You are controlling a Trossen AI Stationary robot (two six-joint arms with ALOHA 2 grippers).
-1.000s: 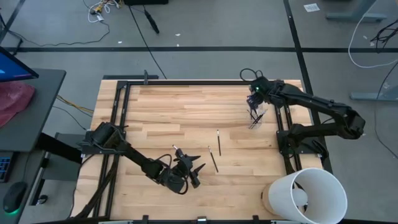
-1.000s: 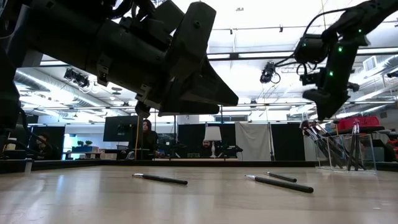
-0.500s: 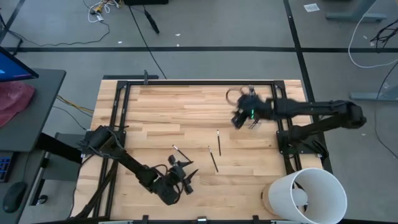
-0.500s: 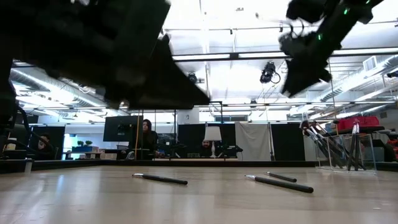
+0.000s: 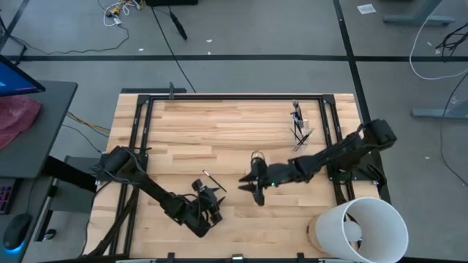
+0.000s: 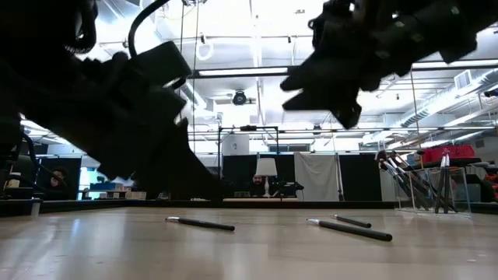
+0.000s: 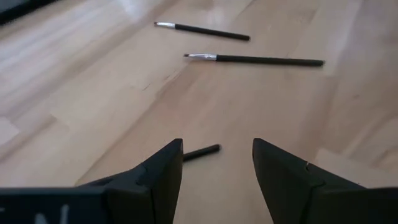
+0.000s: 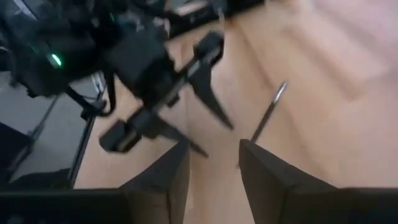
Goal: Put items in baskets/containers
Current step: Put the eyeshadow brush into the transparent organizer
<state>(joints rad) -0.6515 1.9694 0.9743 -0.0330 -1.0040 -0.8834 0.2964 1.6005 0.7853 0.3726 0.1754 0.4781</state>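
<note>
Three dark makeup brushes lie flat on the wooden table. One is just beyond my left gripper, which is open and low; that brush's dark end shows between the fingers. The other two lie mid-table, mostly hidden in the high view by my right gripper. It is open above them, with a brush ahead of its fingers. The clear cup stands at the far right, with several brushes leaning inside.
A large white bucket stands at the table's near right corner. A black frame runs along the table's sides. The two grippers are close together mid-table, and the left gripper shows in the right wrist view. People sit in the room behind.
My right gripper has swung from above the cup toward the table's near left, ending over the two mid-table brushes. My left gripper has turned its fingers toward the far edge, at the brush beside it. The brushes on the table have stayed put.
</note>
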